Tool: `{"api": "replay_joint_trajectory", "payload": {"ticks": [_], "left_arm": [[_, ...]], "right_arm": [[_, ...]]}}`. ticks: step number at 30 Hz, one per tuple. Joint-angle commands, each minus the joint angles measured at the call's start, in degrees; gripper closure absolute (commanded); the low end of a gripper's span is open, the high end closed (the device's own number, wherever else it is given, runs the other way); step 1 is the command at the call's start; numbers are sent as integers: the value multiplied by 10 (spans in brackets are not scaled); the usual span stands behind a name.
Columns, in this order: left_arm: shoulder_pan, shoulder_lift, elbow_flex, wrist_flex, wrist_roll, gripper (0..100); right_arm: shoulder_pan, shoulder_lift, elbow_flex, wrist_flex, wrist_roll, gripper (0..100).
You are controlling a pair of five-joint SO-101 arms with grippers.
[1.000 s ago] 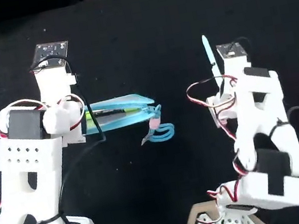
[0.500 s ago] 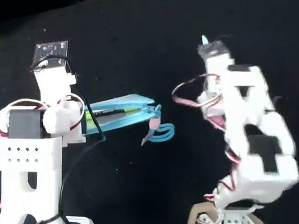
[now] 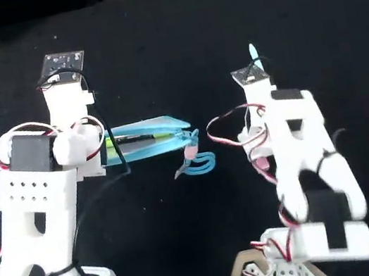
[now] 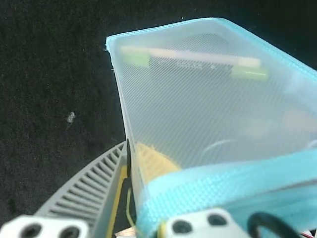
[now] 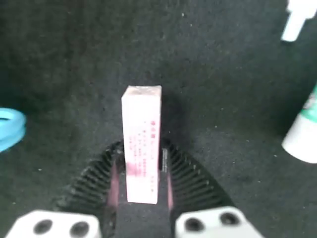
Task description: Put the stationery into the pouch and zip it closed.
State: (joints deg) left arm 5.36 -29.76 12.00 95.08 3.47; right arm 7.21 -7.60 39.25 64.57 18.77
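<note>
My left pincer [image 4: 130, 173] pinches one end of the blue pouch [image 4: 208, 109], held above the desk [image 3: 153, 43] with one pen [image 4: 190, 57] inside, while my right pincer [image 5: 142, 173] grips a pink eraser [image 5: 142, 134] well apart from it and a blue pen [image 3: 254, 56] lies loose, so I judge loading partway done and zipping left.

Even, diffuse overhead light. Black surface [image 3: 173, 33] soaks it up, so almost no shadows; white arm shells run bright. High view: right arm [image 3: 306, 181] motion-smeared low down. Left wrist: pouch [image 4: 208, 114] near the lens, soft, washed pale. Right wrist: pink block [image 5: 142, 144] casts a faint shadow.
</note>
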Motion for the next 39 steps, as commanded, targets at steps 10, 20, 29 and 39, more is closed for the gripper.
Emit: {"api": "replay_joint_trajectory", "payload": {"ticks": [10,20,29,39], "left_arm": [[3,4,15,0,-2,970],[-51,4,19,-4,0,970],[-55,4,19,-5,0,970],[-58,4,19,-5,0,970]], "right_arm": [[-62,-107,76,5,1,923],[-65,-22,-35,50,-21,801],[-138,59,-71,50,-24,801],[-112,95,-74,7,-18,862]]}}
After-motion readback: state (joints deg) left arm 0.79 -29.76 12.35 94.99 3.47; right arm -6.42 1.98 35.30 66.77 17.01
